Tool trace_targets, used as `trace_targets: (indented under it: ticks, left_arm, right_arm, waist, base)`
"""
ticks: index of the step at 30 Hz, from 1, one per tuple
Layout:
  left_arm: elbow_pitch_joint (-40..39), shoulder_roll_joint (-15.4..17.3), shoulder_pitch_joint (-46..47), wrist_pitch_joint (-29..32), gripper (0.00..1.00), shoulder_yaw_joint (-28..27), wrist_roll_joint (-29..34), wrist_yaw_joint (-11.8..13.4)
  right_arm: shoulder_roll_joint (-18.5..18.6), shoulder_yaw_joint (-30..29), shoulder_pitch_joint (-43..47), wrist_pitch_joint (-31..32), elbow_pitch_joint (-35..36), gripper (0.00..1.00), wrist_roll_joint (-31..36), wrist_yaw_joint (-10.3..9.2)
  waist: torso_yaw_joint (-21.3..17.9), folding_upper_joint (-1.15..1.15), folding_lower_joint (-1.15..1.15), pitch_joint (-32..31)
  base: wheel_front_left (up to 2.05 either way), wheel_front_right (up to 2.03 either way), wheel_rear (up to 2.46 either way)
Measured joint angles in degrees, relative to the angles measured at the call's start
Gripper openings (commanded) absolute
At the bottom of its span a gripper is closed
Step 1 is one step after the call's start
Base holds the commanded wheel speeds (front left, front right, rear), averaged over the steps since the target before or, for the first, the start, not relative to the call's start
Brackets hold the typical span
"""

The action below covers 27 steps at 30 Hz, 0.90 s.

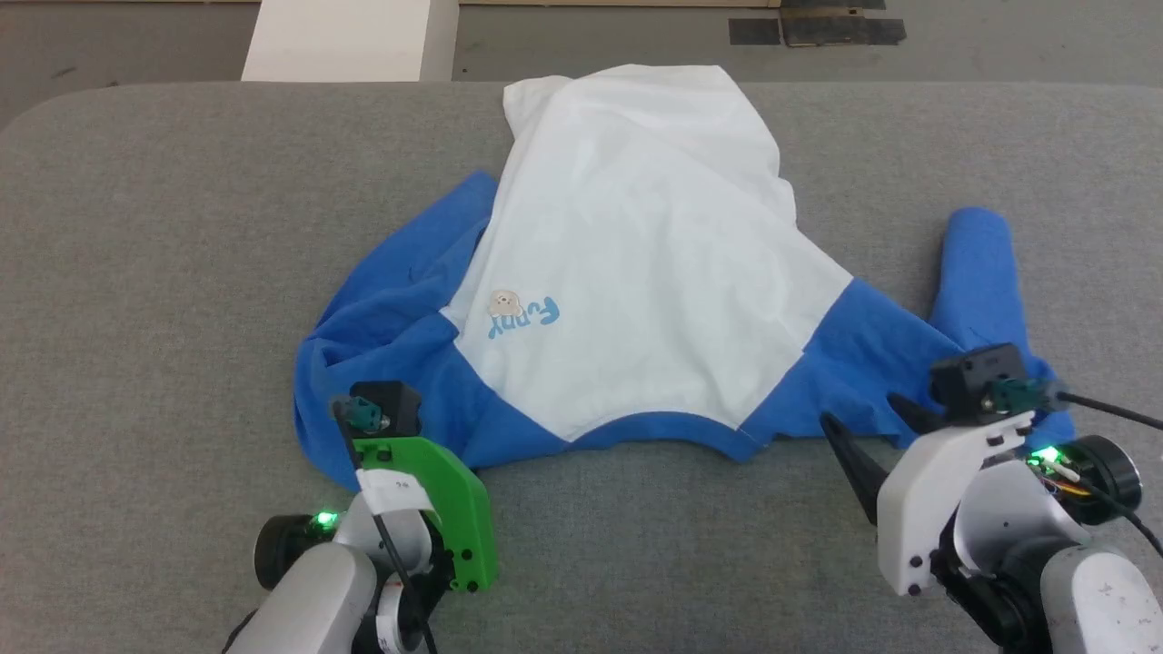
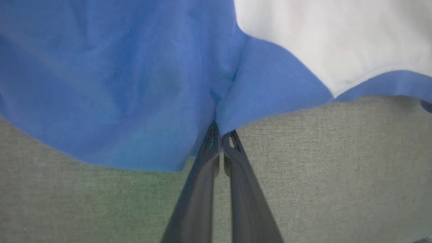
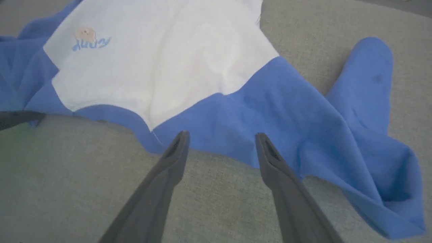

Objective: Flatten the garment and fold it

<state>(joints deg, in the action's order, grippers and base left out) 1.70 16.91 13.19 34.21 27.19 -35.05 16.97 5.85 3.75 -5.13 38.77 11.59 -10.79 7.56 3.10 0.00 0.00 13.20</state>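
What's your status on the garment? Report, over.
Left tool shut on the garment, near blue edge. Right tool open at the blue hem. Cloth bunched on grey table, not flat. White box beyond far edge, no obstruction.

Garment (image 1: pixel 636 227) — matt cloth; tbl (image 1: pixel 154 272) — woven.

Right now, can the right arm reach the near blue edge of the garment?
Probably yes: the right tool is open, its tips right at the blue hem of the garment, and nothing lies between them.
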Motion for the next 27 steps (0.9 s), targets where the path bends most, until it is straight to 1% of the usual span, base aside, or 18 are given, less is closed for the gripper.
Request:
trace_targets:
  ticks: [2,6,11,16,23,24,25,26,27]
  left_arm:
    - [-0.36,-0.16,0.0,-0.02,0.0,0.29,0.01,0.01]
    - [-0.52,-0.36,-0.01,-0.48,0.0,0.56,0.02,0.11]
    - [-0.55,-0.76,0.04,-1.01,0.0,0.83,0.1,0.16]
    - [-0.56,-1.08,0.18,-1.59,0.0,1.03,0.11,0.16]
    - [-0.27,-1.58,0.68,-2.31,0.0,1.16,0.11,-0.09]
    - [-0.2,-1.63,0.69,-2.54,0.0,1.18,0.11,-0.1]
    - [-0.12,-1.67,0.69,-2.59,0.0,1.15,0.11,-0.1]
    - [-0.07,-1.71,0.69,-2.6,0.0,1.18,0.11,-0.1]
    - [-0.03,-1.74,0.7,-2.63,0.0,1.15,0.1,-0.1]
  right_arm:
    - [1.54,0.9,0.44,2.52,-0.16,1.0,2.19,0.0]
    - [1.98,1.51,0.3,3.85,-1.78,1.0,4.57,0.0]
    - [2.41,2.3,-1.48,4.52,-6.19,1.0,6.59,0.0]
    - [2.14,1.65,-3.66,1.37,-10.06,1.0,7.97,0.0]
    - [1.31,0.4,-5.45,-2.47,-13.39,1.0,9.15,0.0]
    - [1.18,0.32,-5.48,-2.48,-14.1,0.9,9.15,0.0]
    - [1.07,0.31,-5.48,-2.5,-14.63,0.4,9.14,0.0]
    - [0.99,0.33,-5.53,-2.75,-14.81,0.04,9.03,0.0]
    - [0.97,0.36,-5.61,-3.09,-14.97,0.0,8.75,0.0]
  waist:
    - [0.41,0.0,0.0,0.16]
    - [0.84,0.0,0.0,0.72]
    - [1.38,0.0,0.0,1.63]
    - [1.86,0.0,0.0,2.64]
    - [2.16,0.0,0.0,3.53]
    - [2.1,0.0,0.0,3.56]
    - [2.03,0.0,0.0,3.56]
    - [1.98,0.0,0.0,3.55]
    - [1.94,0.0,0.0,3.54]
  base:
    - [0.0,0.0,0.0]
    - [0.0,0.0,0.0]
    - [0.0,0.0,0.0]
    - [0.0,0.0,0.0]
    - [0.0,0.0,0.0]
    - [0.0,0.0,0.0]
    - [0.0,0.0,0.0]
    - [0.0,0.0,0.0]
    - [0.0,0.0,0.0]
